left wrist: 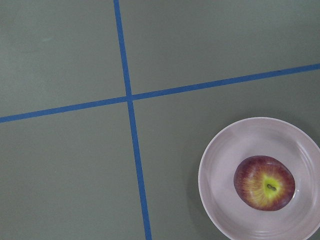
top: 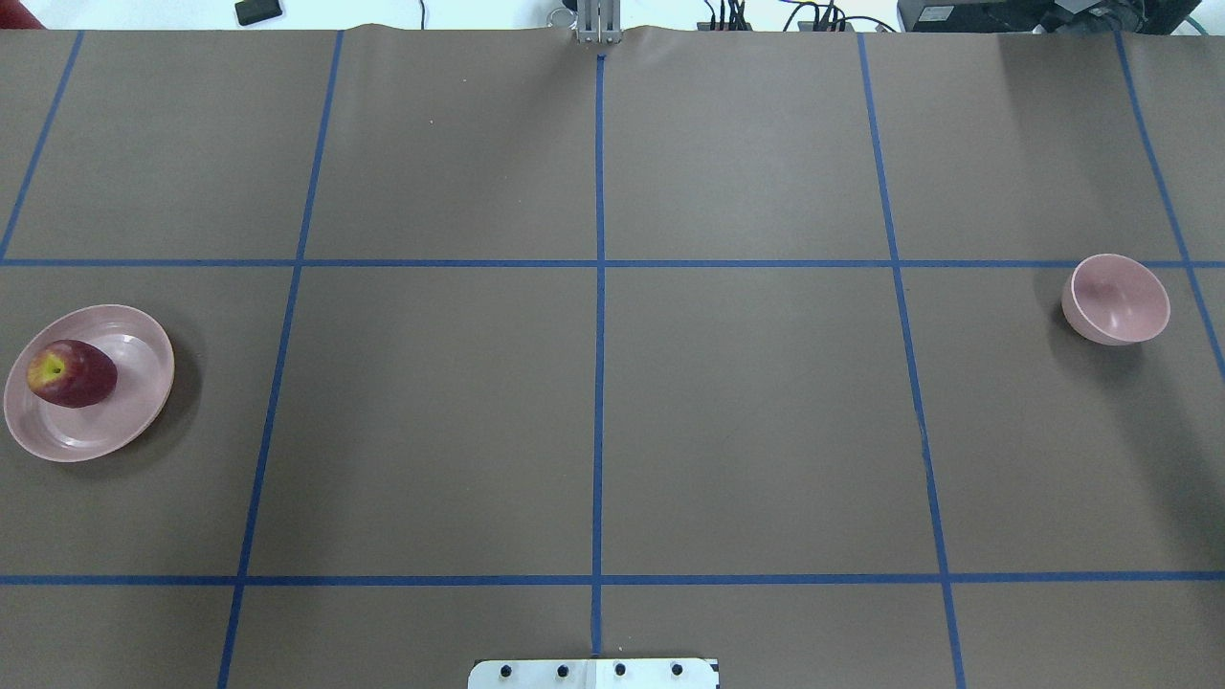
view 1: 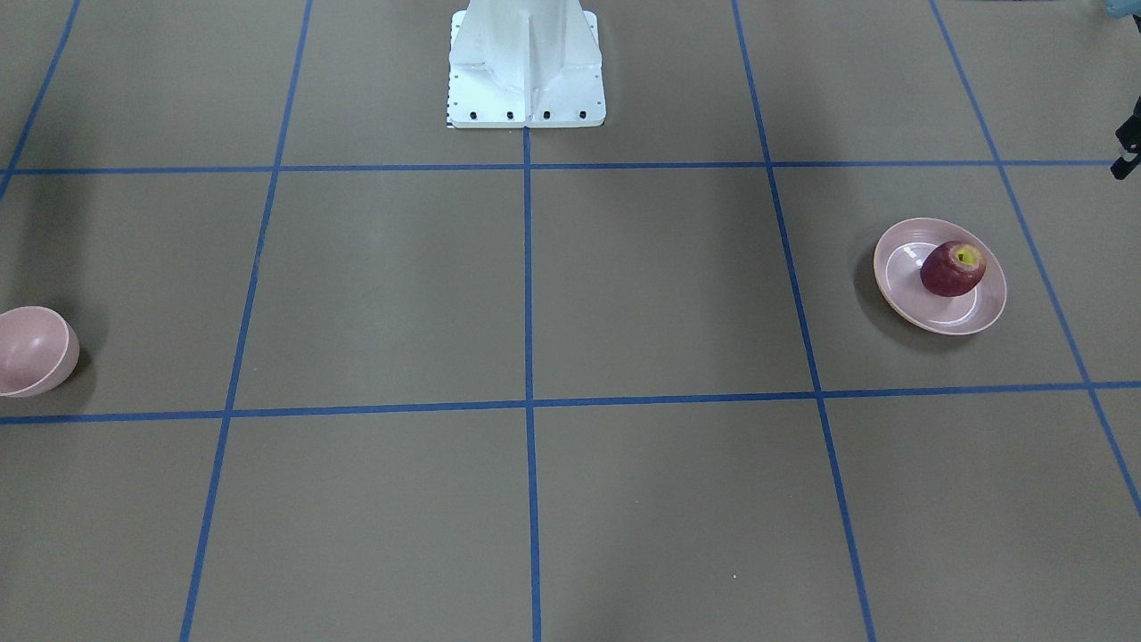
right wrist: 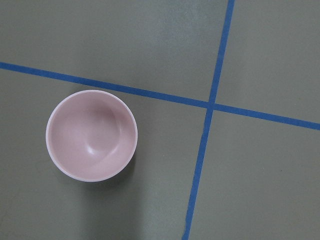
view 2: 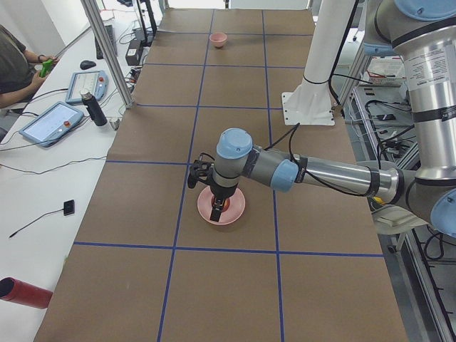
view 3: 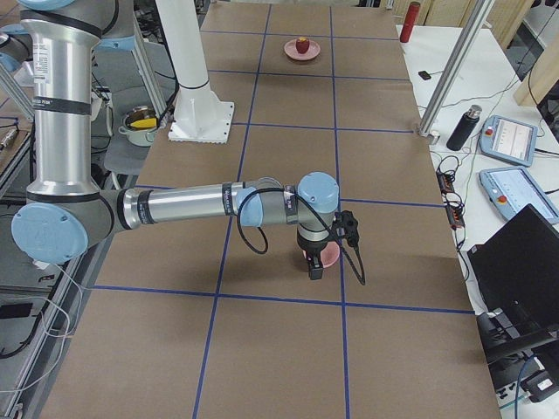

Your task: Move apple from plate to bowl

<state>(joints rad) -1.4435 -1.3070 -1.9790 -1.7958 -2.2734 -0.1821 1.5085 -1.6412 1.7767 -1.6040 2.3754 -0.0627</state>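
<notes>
Apple (top: 72, 373) is resting on plate (top: 115, 426) at left end of surface (top: 746, 411), well apart from bowl (top: 1116, 299). Left end effector (view 2: 216, 211) is hanging over plate, right end effector (view 3: 315, 269) over bowl; finger spread cannot be told.

The table (top: 746, 411) is covered with a matt brown sheet, probably paper, crossed by strips of smooth blue tape (top: 599, 383). The plate (left wrist: 212, 160) looks like glossy plastic, with a bright sheen on its inner ring. The bowl (right wrist: 91, 135) is a duller satin pink. The apple (left wrist: 265, 183) has smooth, faintly waxy skin. The left arm (view 2: 335, 174) is brushed silver metal with blue plastic caps.
</notes>
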